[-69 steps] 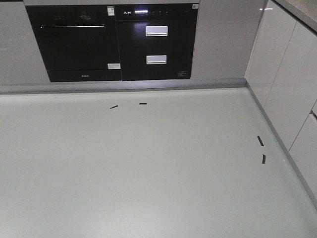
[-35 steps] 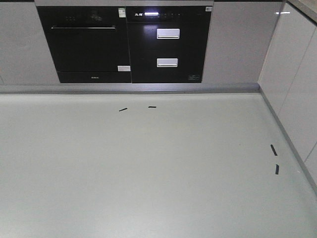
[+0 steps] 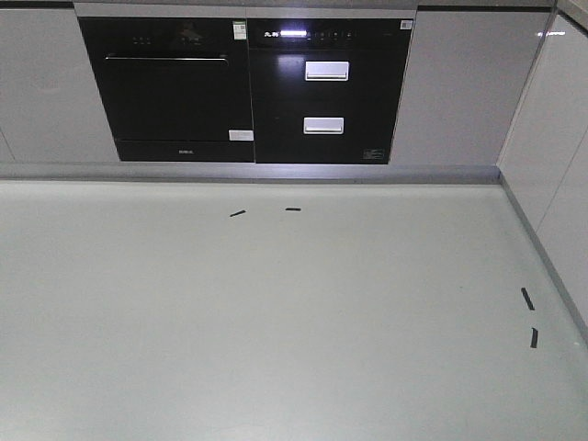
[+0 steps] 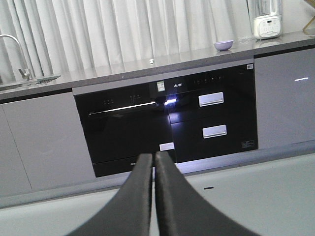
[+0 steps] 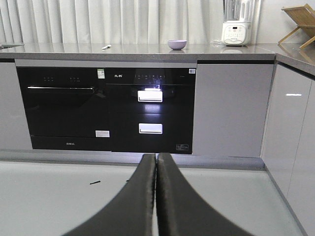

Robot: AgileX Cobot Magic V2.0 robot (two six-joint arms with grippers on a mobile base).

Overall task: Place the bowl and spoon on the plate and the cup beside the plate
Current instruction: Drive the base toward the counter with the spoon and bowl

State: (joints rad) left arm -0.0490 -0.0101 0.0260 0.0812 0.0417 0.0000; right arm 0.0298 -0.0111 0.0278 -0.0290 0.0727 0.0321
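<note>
Lavender bowl (image 4: 224,45) sits on the grey worktop (image 4: 123,71), well ahead of and above the left end effector (image 4: 153,158) and off to its right. From the right end effector (image 5: 156,158) it lies far ahead, higher, and only slightly right of the tips. Both end effectors are narrow, fingers pressed together with nothing between them, low over the pale floor (image 3: 276,322). A small pale item (image 5: 106,47) lies on the same worktop, left of the bowl and apart from it, too small to identify. A white blender base (image 5: 235,30) stands further right. Below the worktop, ahead of both end effectors, are a black oven (image 3: 175,92) and a black drawer unit (image 3: 326,92).
</note>
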